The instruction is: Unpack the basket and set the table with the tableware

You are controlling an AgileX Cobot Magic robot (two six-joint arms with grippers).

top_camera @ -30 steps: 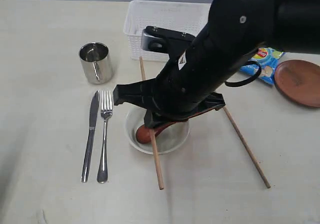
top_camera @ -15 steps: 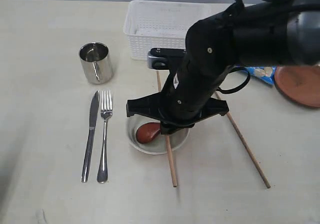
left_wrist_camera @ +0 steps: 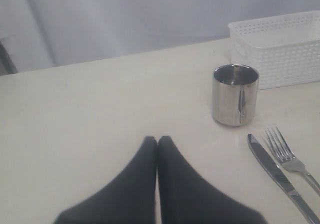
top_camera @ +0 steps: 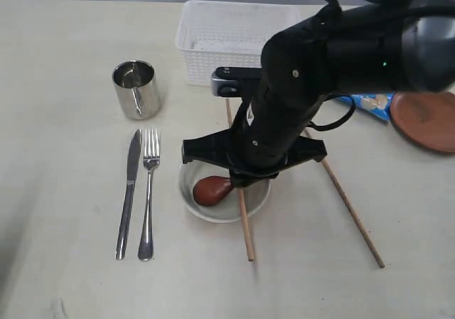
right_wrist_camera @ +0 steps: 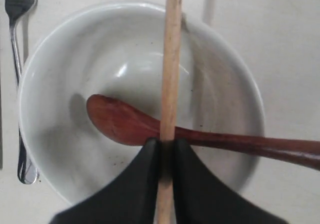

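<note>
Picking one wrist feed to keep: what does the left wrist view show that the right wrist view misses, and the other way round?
Only the left wrist view: the steel mug, the basket, and the left tool shut on nothing. Only the right wrist view: the bowl with the wooden spoon in it, and the right tool gripping a chopstick. Both: the fork and the table.

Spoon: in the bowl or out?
In. The spoon lies with its head inside the bowl, handle over the rim, beneath the chopstick the right gripper clamps.
</note>
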